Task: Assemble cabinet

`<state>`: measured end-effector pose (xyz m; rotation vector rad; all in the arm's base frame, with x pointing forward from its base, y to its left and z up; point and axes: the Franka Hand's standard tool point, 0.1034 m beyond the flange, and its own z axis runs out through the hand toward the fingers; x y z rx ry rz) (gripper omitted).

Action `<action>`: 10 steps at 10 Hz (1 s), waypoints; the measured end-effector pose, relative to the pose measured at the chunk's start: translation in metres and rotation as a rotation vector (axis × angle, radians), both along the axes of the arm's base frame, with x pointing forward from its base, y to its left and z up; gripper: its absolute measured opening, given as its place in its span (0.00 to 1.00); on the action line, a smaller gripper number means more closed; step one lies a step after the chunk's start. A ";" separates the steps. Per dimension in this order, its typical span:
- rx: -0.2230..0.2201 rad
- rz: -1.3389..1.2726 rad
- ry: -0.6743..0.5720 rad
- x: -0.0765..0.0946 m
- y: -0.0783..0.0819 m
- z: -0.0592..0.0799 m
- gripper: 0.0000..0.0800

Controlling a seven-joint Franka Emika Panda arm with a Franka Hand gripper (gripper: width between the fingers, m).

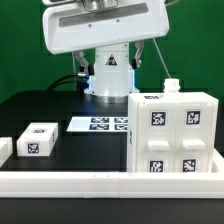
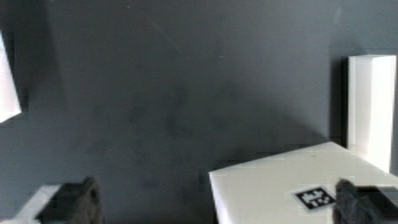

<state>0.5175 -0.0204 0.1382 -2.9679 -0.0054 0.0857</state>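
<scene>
The cabinet point(image 1: 172, 135) is a big white boxy body at the exterior view's right, with several black-and-white tags on its front. A small white knob-like piece point(image 1: 172, 88) stands on top of it. A small white block with two tags point(image 1: 38, 140) lies on the black table at the exterior view's left. In the wrist view my gripper point(image 2: 219, 205) is open and empty, with dark fingertips point(image 2: 71, 203) far apart. A white tagged block point(image 2: 294, 180) lies below, close to one finger. The cabinet does not show in the wrist view.
The marker board point(image 1: 100, 124) lies flat at the middle back, in front of the arm's base point(image 1: 108, 75). A white rail point(image 1: 100, 183) runs along the table's front edge. A white strip point(image 2: 372, 105) shows at the edge of the wrist view.
</scene>
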 end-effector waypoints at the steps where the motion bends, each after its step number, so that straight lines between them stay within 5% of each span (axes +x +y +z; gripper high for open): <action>1: -0.009 -0.005 0.010 -0.011 -0.019 -0.016 0.81; 3: -0.023 0.024 -0.004 -0.016 -0.050 -0.031 0.81; 8: -0.025 0.017 0.002 -0.017 -0.051 -0.032 0.81; 10: -0.082 -0.060 0.070 -0.029 -0.088 -0.043 0.81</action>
